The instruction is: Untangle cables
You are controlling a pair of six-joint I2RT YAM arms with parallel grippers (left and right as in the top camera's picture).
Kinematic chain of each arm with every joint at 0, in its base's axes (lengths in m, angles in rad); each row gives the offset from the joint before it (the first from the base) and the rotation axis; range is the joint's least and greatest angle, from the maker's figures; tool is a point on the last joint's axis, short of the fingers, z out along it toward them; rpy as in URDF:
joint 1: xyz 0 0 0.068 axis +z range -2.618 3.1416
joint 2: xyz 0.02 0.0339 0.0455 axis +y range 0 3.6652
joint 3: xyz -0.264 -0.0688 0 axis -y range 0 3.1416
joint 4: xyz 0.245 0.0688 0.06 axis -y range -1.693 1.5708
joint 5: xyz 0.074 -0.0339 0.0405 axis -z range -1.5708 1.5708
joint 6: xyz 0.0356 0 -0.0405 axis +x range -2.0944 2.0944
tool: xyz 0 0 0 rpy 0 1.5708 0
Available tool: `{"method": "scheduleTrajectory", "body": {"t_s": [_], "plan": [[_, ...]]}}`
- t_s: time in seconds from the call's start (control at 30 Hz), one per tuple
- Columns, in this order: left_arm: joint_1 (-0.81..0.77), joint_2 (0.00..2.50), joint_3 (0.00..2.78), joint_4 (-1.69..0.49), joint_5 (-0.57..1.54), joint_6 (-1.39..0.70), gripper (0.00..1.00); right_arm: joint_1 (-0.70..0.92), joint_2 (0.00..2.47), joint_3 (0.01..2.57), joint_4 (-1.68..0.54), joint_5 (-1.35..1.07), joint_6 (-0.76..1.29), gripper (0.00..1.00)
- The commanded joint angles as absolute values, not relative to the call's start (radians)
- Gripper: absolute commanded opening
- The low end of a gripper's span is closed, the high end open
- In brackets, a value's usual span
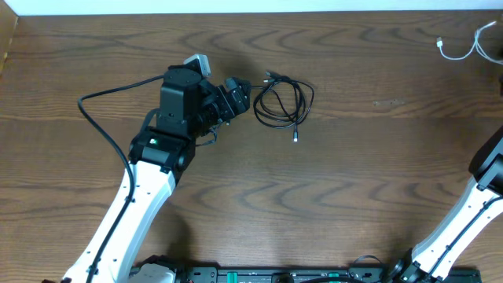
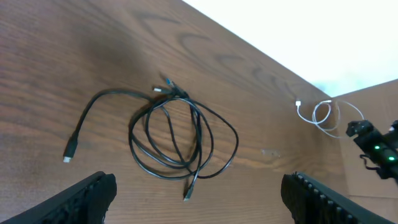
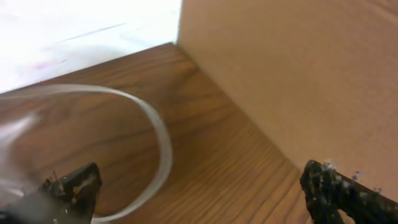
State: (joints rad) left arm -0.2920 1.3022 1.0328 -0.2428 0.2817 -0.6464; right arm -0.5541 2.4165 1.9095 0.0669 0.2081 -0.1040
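Three cables lie on the desk (image 1: 377,157): two black cables sit in loose overlapping loops near the middle, and the white cable (image 1: 471,47) rests at the far right corner. The left tool (image 2: 199,208) hovers just beside the black loops, jaws spread wide, gripping nothing. The right tool (image 3: 205,199) is likewise spread wide above the white cable (its curve is blurred in the wrist view), pinching nothing. With the white cable apart, the step in hand seems to be loosening the black coil. The next move likely calls for the left tool to close on one plug end and draw it clear without dragging the bundle.
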Motion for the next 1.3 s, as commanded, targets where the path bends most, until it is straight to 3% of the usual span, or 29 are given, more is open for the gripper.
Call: {"method": "scheduleTrajectory", "body": {"t_s": [0.0,0.2,0.4,0.57,0.73,0.87,0.93,1.03,1.27], "plan": [[-0.294,1.318,1.051,-0.241,0.268,-0.633,0.89,-0.517,2.291,1.919,0.025,0.125,-0.101,0.99],[-0.294,1.327,1.051,-0.246,0.28,-0.632,0.89,-0.495,2.176,1.919,-0.122,-0.205,-0.05,0.99],[-0.313,1.343,1.051,-0.253,0.279,-0.621,0.89,-0.457,2.103,1.919,-0.329,-0.699,-0.03,0.99],[-0.352,1.39,1.051,-0.281,0.279,-0.621,0.89,-0.408,2.105,1.917,-0.573,-0.894,-0.03,0.99],[-0.423,1.48,1.051,-0.275,0.279,-0.622,0.9,-0.326,2.13,1.916,-0.81,-0.932,-0.088,0.99],[-0.456,1.549,1.051,-0.222,0.276,-0.622,0.9,-0.231,2.146,1.895,-0.902,-0.903,-0.117,0.85],[-0.454,1.569,1.051,-0.214,0.266,-0.627,0.89,-0.183,2.146,1.872,-0.898,-0.879,-0.117,0.82],[-0.441,1.573,1.051,-0.235,0.205,-0.637,0.73,-0.101,2.146,1.837,-0.875,-0.791,-0.083,0.76],[-0.393,1.573,1.052,-0.331,0.147,-0.675,0.72,0.072,2.146,1.761,-0.807,-0.624,0.057,0.71]]}}
